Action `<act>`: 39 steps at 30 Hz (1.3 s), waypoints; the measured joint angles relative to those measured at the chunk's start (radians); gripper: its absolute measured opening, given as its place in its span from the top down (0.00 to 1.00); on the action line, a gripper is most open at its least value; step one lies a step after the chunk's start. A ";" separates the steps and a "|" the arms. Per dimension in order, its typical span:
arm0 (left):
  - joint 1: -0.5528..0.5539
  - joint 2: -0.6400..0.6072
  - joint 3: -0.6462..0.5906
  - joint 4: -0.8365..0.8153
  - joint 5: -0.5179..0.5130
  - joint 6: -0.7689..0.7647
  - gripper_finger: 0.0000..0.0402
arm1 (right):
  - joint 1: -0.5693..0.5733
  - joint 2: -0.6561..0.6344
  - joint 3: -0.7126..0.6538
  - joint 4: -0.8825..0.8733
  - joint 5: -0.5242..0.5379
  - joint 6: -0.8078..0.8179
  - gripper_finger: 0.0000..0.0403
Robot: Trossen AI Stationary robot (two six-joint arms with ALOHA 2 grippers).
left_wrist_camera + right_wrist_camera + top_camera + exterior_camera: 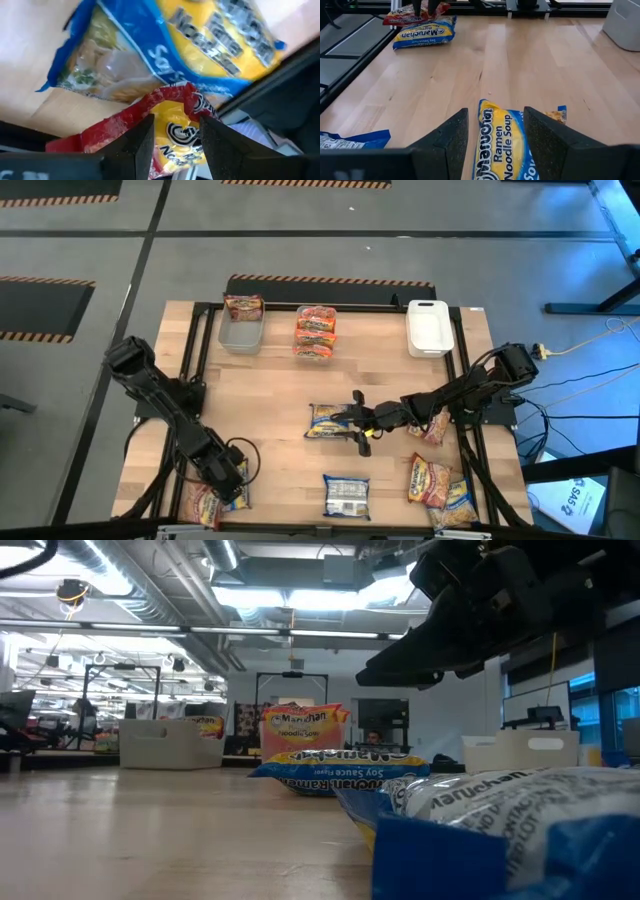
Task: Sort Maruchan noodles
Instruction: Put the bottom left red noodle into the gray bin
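Maruchan noodle packets lie scattered on the wooden table. My left gripper (230,483) hangs open at the near left corner, pointing steeply down. Its fingers stand on either side of the crinkled edge of a red-and-yellow packet (172,132), which lies beside a blue-and-yellow packet (200,40). Whether the fingers touch the red packet does not show. My right gripper (358,428) is open at mid-table, its fingers (455,135) well above one end of another blue-and-yellow packet (502,145) that lies flat on the wood.
Along the far edge stand a grey bin (241,332) with a red packet, a clear bin with stacked red packets (314,332), and a white bin (428,327). A blue-white packet (346,495) lies near the front edge. More packets (432,480) lie at the near right.
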 joint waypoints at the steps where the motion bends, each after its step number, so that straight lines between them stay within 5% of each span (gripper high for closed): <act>1: 0.000 0.009 0.000 0.000 0.007 -0.001 0.63 | 0.000 0.000 0.000 0.000 0.000 0.000 0.56; 8: 0.002 -0.009 0.001 -0.003 0.036 0.030 0.63 | 0.000 0.000 0.000 -0.005 0.019 -0.002 0.56; 16: -0.002 -0.078 0.018 -0.004 -0.088 0.023 0.63 | 0.000 0.000 0.000 -0.005 0.032 -0.002 0.56; 27: -0.031 0.073 0.021 0.007 -0.037 0.029 0.64 | 0.000 0.000 0.000 -0.006 0.056 -0.002 0.56; 39: -0.027 0.105 0.019 -0.001 0.006 0.134 0.92 | 0.000 0.000 0.000 -0.017 0.056 -0.002 0.56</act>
